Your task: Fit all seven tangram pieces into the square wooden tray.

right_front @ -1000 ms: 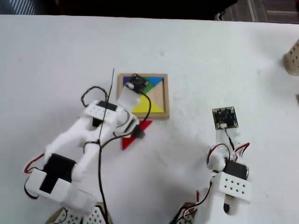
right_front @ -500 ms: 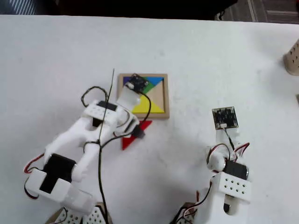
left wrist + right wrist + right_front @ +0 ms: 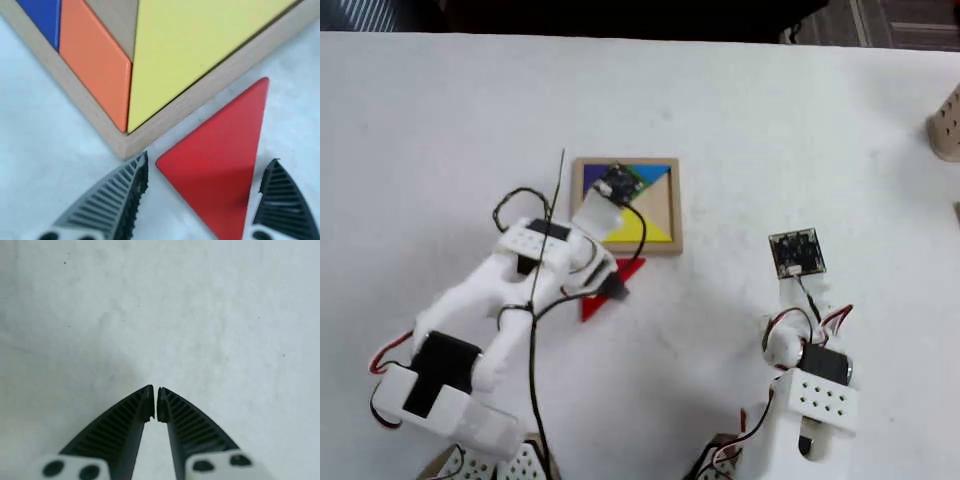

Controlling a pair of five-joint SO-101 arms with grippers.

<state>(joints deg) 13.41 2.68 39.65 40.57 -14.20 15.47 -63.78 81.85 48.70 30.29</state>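
The left gripper (image 3: 207, 161) is wide open, its jaws on either side of the red triangle (image 3: 225, 140), which lies flat on the table just beside the near edge of the square wooden tray (image 3: 200, 97). Inside the tray, a yellow triangle (image 3: 200, 35) and an orange piece (image 3: 95, 60) lie side by side. The right gripper (image 3: 155, 407) is closed on nothing over the table (image 3: 200, 315), well right of the tray.

L gripper (image 3: 205, 177) open, straddling red triangle (image 3: 220, 162) | tray (image 3: 200, 95) corner just beside | yellow (image 3: 190, 45), orange (image 3: 97, 62), blue (image 3: 45, 15) pcs inside
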